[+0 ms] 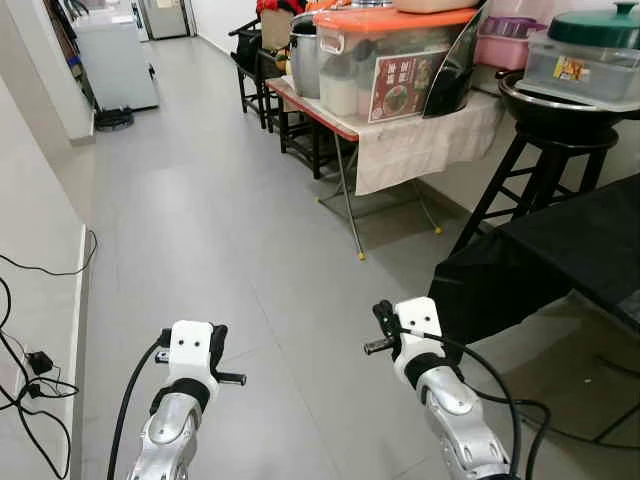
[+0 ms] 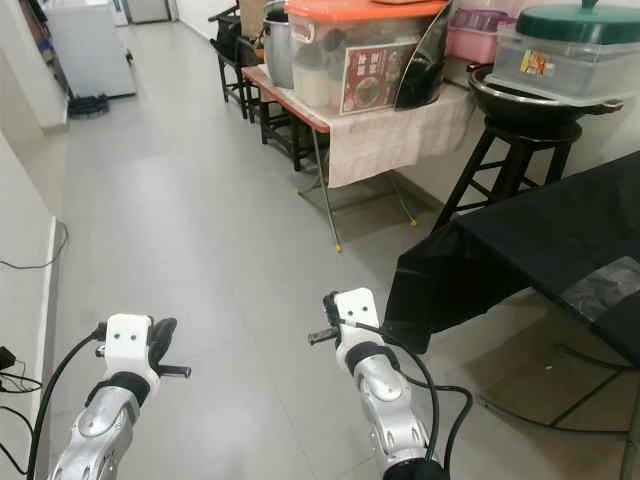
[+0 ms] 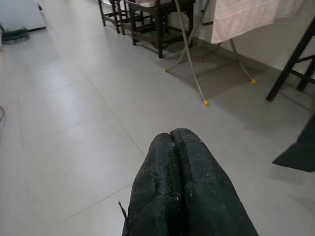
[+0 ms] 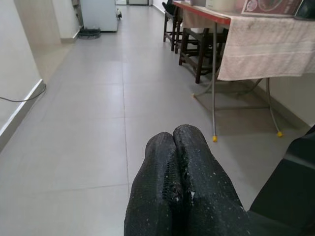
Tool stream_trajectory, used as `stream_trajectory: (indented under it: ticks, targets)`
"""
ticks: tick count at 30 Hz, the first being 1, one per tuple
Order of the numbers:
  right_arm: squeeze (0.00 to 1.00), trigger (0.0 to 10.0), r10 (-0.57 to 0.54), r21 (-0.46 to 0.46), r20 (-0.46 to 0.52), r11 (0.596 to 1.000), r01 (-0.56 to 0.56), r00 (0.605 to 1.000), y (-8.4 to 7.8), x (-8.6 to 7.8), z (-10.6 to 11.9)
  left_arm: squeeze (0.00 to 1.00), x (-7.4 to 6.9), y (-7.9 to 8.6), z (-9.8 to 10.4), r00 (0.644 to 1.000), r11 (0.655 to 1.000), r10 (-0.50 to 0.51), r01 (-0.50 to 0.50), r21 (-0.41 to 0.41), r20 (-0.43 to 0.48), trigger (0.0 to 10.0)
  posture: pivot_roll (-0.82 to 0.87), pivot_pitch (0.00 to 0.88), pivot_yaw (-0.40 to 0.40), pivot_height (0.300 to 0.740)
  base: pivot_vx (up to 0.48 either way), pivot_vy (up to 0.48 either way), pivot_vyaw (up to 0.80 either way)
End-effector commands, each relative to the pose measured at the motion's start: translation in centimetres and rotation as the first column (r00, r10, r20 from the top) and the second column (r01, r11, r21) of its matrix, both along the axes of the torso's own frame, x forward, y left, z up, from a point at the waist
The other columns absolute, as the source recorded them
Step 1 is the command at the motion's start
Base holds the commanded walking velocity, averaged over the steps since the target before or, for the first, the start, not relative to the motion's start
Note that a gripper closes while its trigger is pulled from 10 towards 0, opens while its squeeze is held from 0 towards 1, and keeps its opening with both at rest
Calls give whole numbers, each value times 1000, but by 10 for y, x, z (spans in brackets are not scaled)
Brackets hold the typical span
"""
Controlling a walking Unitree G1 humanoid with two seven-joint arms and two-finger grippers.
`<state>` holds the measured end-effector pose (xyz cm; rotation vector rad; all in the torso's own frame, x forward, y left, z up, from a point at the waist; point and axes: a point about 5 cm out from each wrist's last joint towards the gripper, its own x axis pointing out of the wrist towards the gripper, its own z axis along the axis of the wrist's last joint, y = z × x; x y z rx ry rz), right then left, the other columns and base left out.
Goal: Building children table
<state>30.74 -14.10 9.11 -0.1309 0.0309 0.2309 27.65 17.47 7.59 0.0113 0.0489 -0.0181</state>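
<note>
Grey floor [image 1: 220, 220] open ahead; folding table [image 1: 330, 120] right.

- 2 grippers of mine: left gripper [image 1: 217, 345], right gripper [image 1: 383, 322], fingers pressed together
- 1 folding table [image 1: 400, 140] ahead of my fingers
- 1 black stool [image 1: 540, 165]
- 1 orange-lid bin [image 1: 385, 55]

Head stereo downward — wrists floorward

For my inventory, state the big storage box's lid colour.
Orange lid on the storage box; clearest in left eye view.
</note>
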Motion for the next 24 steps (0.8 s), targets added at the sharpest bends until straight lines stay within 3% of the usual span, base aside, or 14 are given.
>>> stream_trajectory:
  ticks: [1,24]
  targets:
    - [0,10000,2,18,-27,1000,-1,1000,0,-4,-3,0,-4,3,-3,1000,1000,2,-2,6,-26,10000,-75,0,29,740,0,0,0]
    - [0,10000,21,-10,-28,1000,-21,999,-2,-7,4,0,-5,-3,3,999,1000,-10,10,-12,-32,10000,-88,0,21,740,0,0,0]
